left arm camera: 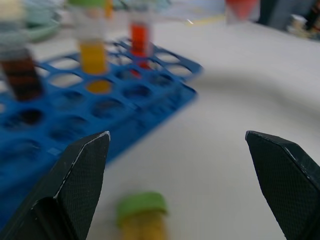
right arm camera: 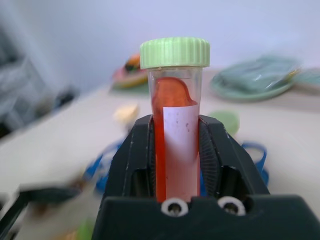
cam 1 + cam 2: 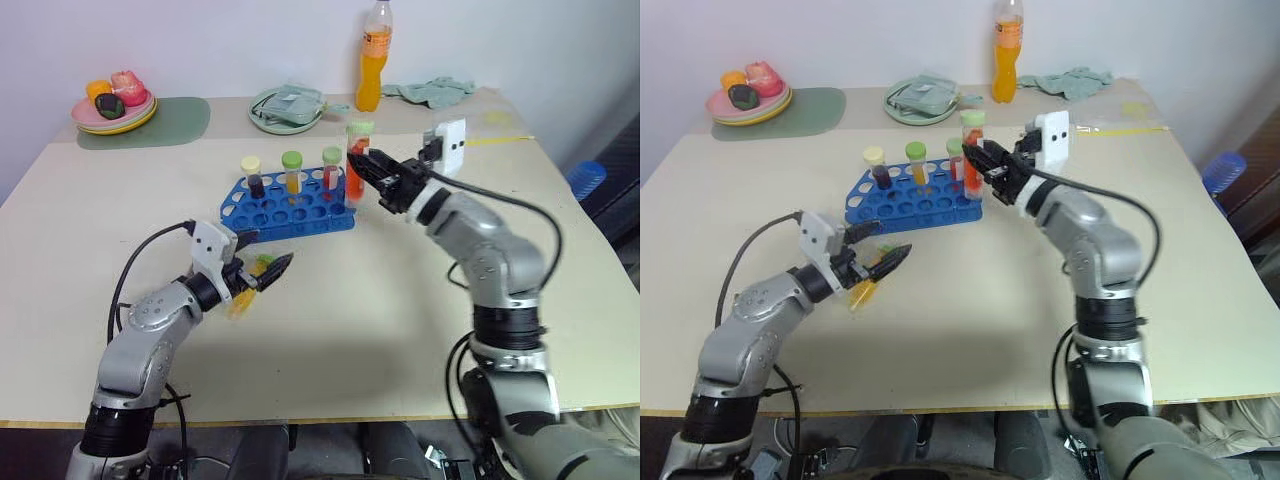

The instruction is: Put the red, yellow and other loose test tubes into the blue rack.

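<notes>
The blue rack (image 3: pixel 285 208) stands mid-table with three capped tubes upright in its back row: a dark one (image 3: pixel 253 177), a yellow one (image 3: pixel 292 173) and a red one (image 3: pixel 331 170). My right gripper (image 3: pixel 362 170) is shut on a red test tube (image 2: pixel 176 130) with a green cap and white label, held upright just off the rack's right end. My left gripper (image 1: pixel 176 136) stands open near the rack's front edge. Below and between its fingers a yellow test tube (image 1: pixel 141 212) with a green cap lies on the table, untouched.
A tall orange drink bottle (image 3: pixel 371 60) stands at the back. A green plate (image 3: pixel 262 118) holding a cloth sits beside it, a crumpled green cloth (image 3: pixel 432 92) further right. Stacked plates with toy food (image 3: pixel 113 108) rest on a green mat (image 3: pixel 180 122) at the back left.
</notes>
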Action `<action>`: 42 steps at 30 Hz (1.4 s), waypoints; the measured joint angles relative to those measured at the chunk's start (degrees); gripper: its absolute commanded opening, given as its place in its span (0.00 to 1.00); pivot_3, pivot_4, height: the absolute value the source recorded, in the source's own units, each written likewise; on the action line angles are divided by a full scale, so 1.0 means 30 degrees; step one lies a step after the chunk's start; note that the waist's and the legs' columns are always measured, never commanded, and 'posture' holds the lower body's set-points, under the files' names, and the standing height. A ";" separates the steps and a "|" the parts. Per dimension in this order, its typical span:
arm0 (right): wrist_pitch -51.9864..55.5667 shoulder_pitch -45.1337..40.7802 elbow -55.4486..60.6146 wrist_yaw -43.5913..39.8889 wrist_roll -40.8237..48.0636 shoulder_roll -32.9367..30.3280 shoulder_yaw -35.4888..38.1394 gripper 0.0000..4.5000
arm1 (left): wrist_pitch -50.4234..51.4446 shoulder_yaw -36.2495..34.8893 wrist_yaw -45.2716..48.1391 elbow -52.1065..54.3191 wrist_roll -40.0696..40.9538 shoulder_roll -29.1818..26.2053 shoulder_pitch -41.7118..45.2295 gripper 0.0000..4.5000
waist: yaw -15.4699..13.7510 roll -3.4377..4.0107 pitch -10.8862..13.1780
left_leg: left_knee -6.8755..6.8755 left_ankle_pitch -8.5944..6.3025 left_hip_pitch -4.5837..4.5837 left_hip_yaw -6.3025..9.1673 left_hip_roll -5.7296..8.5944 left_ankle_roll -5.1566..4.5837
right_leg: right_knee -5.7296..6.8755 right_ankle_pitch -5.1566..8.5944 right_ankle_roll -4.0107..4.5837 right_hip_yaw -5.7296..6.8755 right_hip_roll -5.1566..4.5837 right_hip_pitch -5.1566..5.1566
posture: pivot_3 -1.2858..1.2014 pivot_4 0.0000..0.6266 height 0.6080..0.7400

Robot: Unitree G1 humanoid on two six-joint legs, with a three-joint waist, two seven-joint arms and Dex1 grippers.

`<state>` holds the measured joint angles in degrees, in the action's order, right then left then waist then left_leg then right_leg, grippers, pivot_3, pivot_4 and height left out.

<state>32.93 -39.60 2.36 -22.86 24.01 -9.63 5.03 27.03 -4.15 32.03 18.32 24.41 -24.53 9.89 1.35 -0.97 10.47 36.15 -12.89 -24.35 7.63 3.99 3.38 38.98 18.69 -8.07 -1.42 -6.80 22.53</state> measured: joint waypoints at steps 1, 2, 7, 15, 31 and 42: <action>-0.1375 -0.0004 -0.0817 0.0506 -0.0630 0.0685 -0.0126 0.16 | 0.0021 -0.0116 -0.0031 -0.0156 -0.0001 -0.0010 0.0018 1.00 | 0.0054 0.0000 -0.0001 | -0.0001 0.0004 0.0000 0.0000 -0.0001 0.0007 | 0.0008 0.0000 0.0001 -0.0002 0.0000 0.0005 | 0.52 0.24 1.00; -0.2449 -0.0005 -0.1498 0.0932 -0.1118 0.1185 -0.0198 0.16 | 0.0041 -0.0179 -0.0024 -0.0266 0.0000 -0.0009 0.0020 1.00 | 0.0119 0.0001 0.0000 | -0.0004 0.0010 0.0000 0.0001 0.0000 0.0017 | 0.0011 0.0001 0.0001 -0.0003 0.0000 0.0011 | 0.52 0.24 1.00; -0.6691 0.0118 -0.4013 0.1669 -0.3349 0.2460 -0.1505 0.16 | 0.0078 -0.0388 0.0010 -0.0488 -0.0002 -0.0062 0.0000 1.00 | 0.0415 0.0003 0.0000 | -0.0020 0.0032 0.0000 0.0012 -0.0003 0.0056 | 0.0029 0.0002 0.0004 -0.0003 0.0004 0.0024 | 0.52 0.24 1.00; -0.9817 0.0675 -0.5778 0.1507 -0.4790 0.2890 -0.2550 0.16 | 0.0291 -0.0399 0.0019 -0.0455 -0.0002 -0.0112 -0.0192 1.00 | 0.0434 0.0005 0.0000 | -0.0027 0.0036 0.0002 0.0016 -0.0006 0.0063 | 0.0037 0.0003 0.0006 -0.0004 0.0009 0.0028 | 0.52 0.24 1.00; -1.3430 -0.0051 -1.0111 0.1915 -0.6246 0.3279 -0.2730 0.16 | 0.0749 -0.0433 0.0028 -0.0030 0.0022 -0.0340 -0.0596 1.00 | 0.0437 0.0009 -0.0001 | -0.0027 0.0037 0.0021 0.0016 -0.0007 0.0064 | 0.0040 0.0003 0.0007 -0.0007 0.0011 0.0011 | 0.52 0.24 1.00; -1.5047 -0.0172 -1.1785 0.1948 -0.6303 0.3657 -0.2600 0.39 | 0.0860 -0.0422 0.0011 -0.0027 0.0024 -0.0306 -0.0590 1.00 | 0.0470 0.0010 0.0000 | -0.0031 0.0039 0.0028 0.0016 -0.0009 0.0068 | 0.0044 0.0003 0.0008 -0.0010 0.0013 0.0011 | 0.52 0.24 1.00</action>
<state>-12.21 -40.11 -32.99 -17.02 5.10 1.34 -2.77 29.61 -5.42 32.07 18.24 24.48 -25.45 8.12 2.76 -0.94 10.47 36.06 -12.77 -24.26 7.68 3.97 3.59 39.11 18.70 -8.05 -1.45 -6.76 22.56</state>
